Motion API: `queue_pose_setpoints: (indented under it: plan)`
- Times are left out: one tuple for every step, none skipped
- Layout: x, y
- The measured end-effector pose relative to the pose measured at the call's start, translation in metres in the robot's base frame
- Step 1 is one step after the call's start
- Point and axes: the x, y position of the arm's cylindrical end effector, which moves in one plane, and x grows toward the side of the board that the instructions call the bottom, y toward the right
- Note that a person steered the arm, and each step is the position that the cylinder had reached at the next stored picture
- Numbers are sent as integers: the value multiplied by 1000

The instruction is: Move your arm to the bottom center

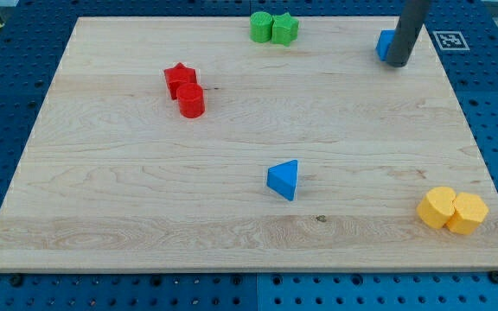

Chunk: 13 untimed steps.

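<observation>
Counting eight blocks (283, 180), paired by colour

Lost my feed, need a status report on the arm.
My tip at top right, against blue block. Bottom centre not reached. Blue triangle sits near the direct path.
</observation>
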Motion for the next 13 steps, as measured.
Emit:
queue_pose_setpoints:
  plan:
    - [-15,19]
    - [-23,26]
    - [-23,32]
    - [-18,44]
    - [0,44]
    - [15,44]
    - [15,42]
    - [23,23]
    - [48,-7]
    - [75,-47]
    - [100,-88]
    - [123,-131]
    - [142,-177]
